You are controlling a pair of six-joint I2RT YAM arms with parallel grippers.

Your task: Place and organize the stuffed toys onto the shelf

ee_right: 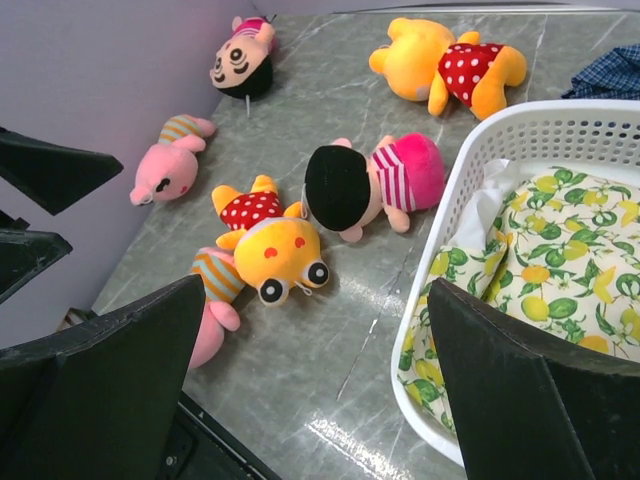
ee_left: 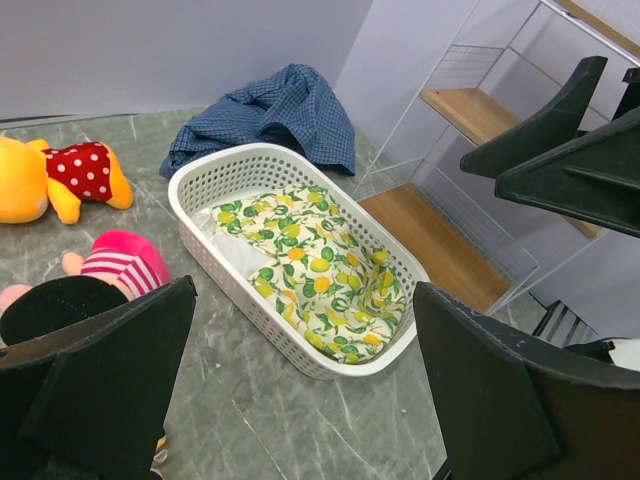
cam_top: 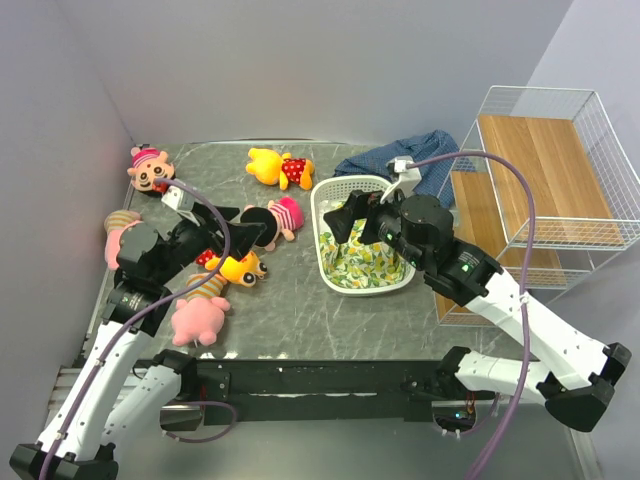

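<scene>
Grey marbled surface point(cam_top: 300, 325), six stuffed toys on it. Behind the left end effector's point(cam_top: 243, 226) wrist, out at the surface's left edge, lies a pink pig point(cam_top: 120, 238), partly hidden by the arm. Farther back on that side is a capped doll point(cam_top: 150, 168), face up. Left end effector: fingers spread wide, nothing between them, pointed toward the white basket point(cam_top: 365, 289). On its near side lies a second pig point(cam_top: 203, 312) with a small bear point(cam_top: 238, 267) touching it. A pink-clad doll point(cam_top: 280, 217) with black hair lies just beside its fingertips, and beyond that a larger bear point(cam_top: 278, 167) in red with white dots. Right end effector point(cam_top: 347, 215): fingers likewise spread, empty, hanging over the basket's left rim above the lemon-print cloth point(cam_top: 360, 262) lining it. Blue fabric point(cam_top: 400, 160) is heaped behind the basket. To the right of the right end effector stands the shelf point(cam_top: 540, 160), wire mesh with wooden planks, well apart from every toy.
</scene>
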